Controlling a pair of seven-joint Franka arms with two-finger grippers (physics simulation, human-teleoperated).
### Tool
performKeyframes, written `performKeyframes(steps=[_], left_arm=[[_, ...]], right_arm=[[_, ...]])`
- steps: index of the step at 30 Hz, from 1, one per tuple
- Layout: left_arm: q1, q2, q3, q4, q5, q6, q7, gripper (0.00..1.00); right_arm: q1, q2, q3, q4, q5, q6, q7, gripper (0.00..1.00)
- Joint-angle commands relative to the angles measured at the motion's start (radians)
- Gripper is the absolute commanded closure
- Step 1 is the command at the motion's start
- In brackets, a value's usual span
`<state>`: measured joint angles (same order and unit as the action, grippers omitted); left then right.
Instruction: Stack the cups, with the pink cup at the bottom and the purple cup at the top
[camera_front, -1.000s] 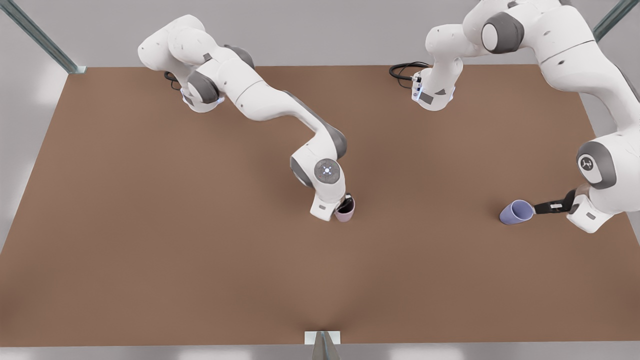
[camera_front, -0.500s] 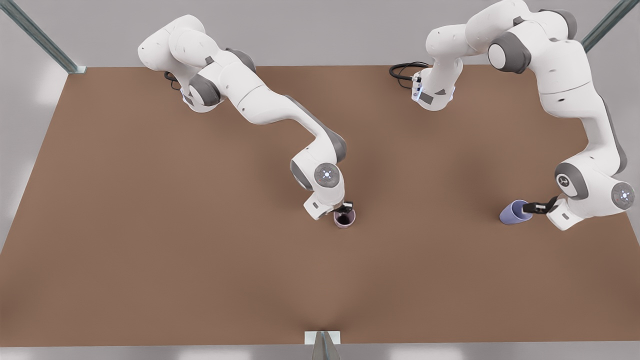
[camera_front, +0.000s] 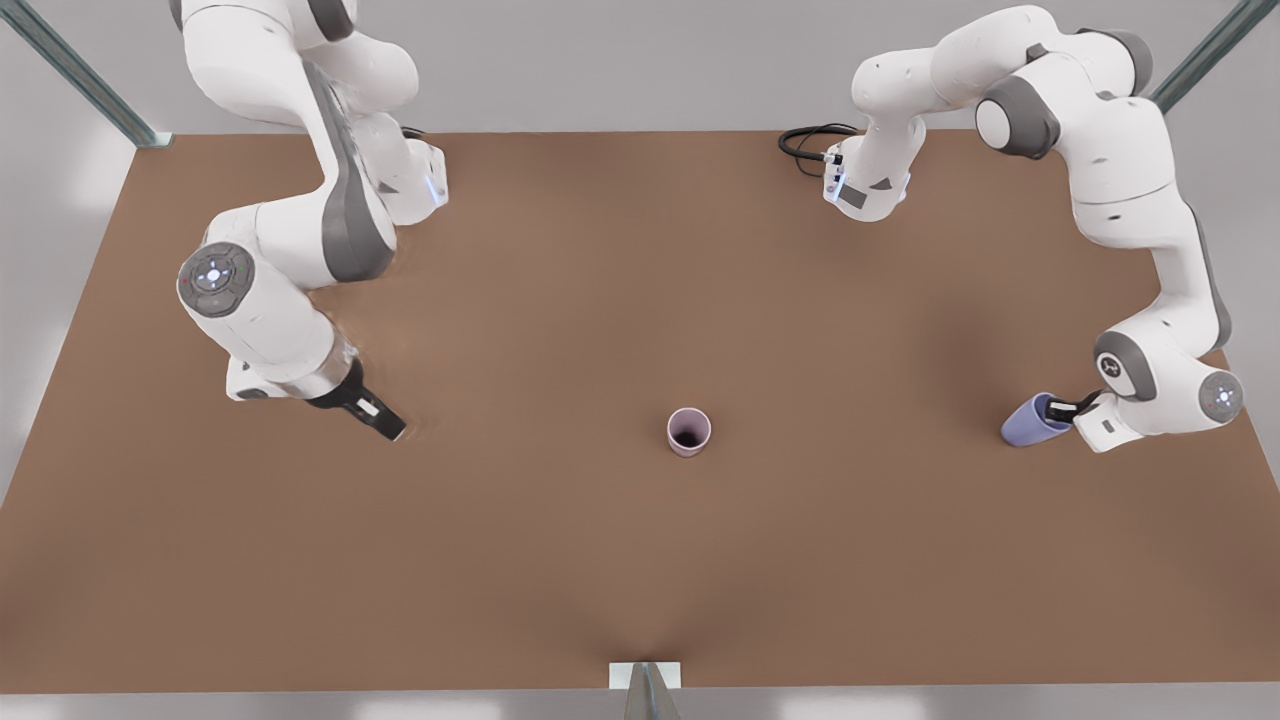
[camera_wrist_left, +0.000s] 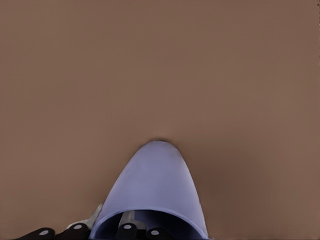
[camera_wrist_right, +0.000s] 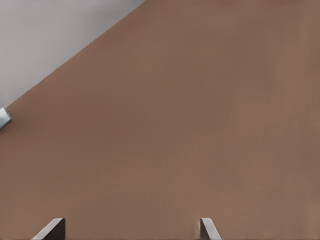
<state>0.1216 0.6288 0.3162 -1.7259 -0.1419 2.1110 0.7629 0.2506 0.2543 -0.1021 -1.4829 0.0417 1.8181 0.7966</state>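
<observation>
The pink cup (camera_front: 689, 432) stands upright and alone near the table's middle, mouth up. The purple cup (camera_front: 1028, 425) stands on its base at the front view's right, mouth up. My left gripper (camera_front: 1060, 408) is shut on the purple cup's rim. In the left wrist view the purple cup (camera_wrist_left: 155, 185) has one finger of my left gripper (camera_wrist_left: 110, 227) inside it and one outside its wall. My right gripper (camera_front: 388, 428) hovers low over bare table at the front view's left, far from the pink cup. In the right wrist view my right gripper (camera_wrist_right: 130, 230) is open and holds nothing.
The brown table (camera_front: 560, 560) spans the view. A black cable (camera_front: 805, 145) coils by an arm base at the back. Metal frame posts (camera_front: 80, 75) stand at the back corners, and a bracket (camera_front: 645, 680) sits at the front edge.
My right gripper let go of the pink cup and swung far toward the front view's left. My left gripper pushed onto the purple cup's rim and dropped lower.
</observation>
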Motion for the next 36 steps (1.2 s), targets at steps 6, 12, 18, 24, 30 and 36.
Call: performKeyframes(steps=[6,12,18,24,30,36], left_arm=[[-0.014,-0.015,-0.009,0.011,-0.004,-0.005,0.128,0.79],[-0.158,-0.084,-0.025,0.147,-0.007,-0.232,-0.143,0.79],[-0.304,-0.1,-0.235,0.364,-0.064,-0.502,-0.797,0.79],[-0.364,-0.078,-0.381,0.436,-0.061,-0.525,-1.105,0.79],[-0.476,-0.012,-0.428,0.525,-0.065,-0.463,-1.34,0.79],[-0.516,0.032,-0.433,0.526,-0.065,-0.362,-1.423,0.79]], right_arm=[[-0.183,-0.052,-0.027,0.121,-0.04,-0.286,-0.976,0.0],[-0.197,-0.053,-0.028,0.144,-0.048,-0.318,-0.972,0.0],[-0.2,-0.059,-0.028,0.207,-0.042,-0.332,-0.964,0.0],[-0.203,-0.052,-0.028,0.207,-0.036,-0.33,-0.964,0.0],[-0.203,-0.049,-0.028,0.205,-0.031,-0.321,-0.965,0.0],[-0.201,-0.041,-0.028,0.207,-0.031,-0.321,-0.965,0.0]])
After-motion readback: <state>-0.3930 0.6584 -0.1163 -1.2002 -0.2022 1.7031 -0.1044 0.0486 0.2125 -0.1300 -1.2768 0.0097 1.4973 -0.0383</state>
